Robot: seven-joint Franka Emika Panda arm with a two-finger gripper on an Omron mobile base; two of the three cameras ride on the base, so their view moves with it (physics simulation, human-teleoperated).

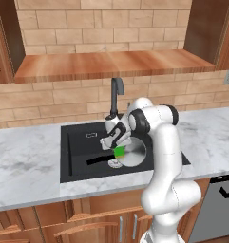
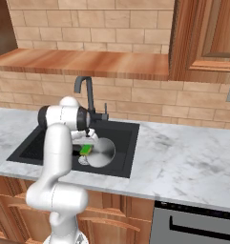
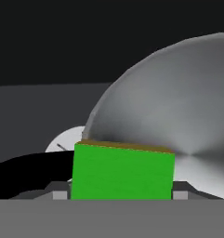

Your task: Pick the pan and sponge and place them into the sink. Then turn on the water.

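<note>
The gripper (image 1: 117,148) is reaching down into the sink (image 1: 73,142), its fingers closed on the sponge (image 1: 119,152), holding it just above the pan (image 1: 133,153). The pan is lying in the basin's right half, its black handle pointing toward the left wall.

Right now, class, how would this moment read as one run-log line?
gripper: shut on green rectangular sponge, over black basin sink | silver round pan: in sink | grey faucet: no water
</note>
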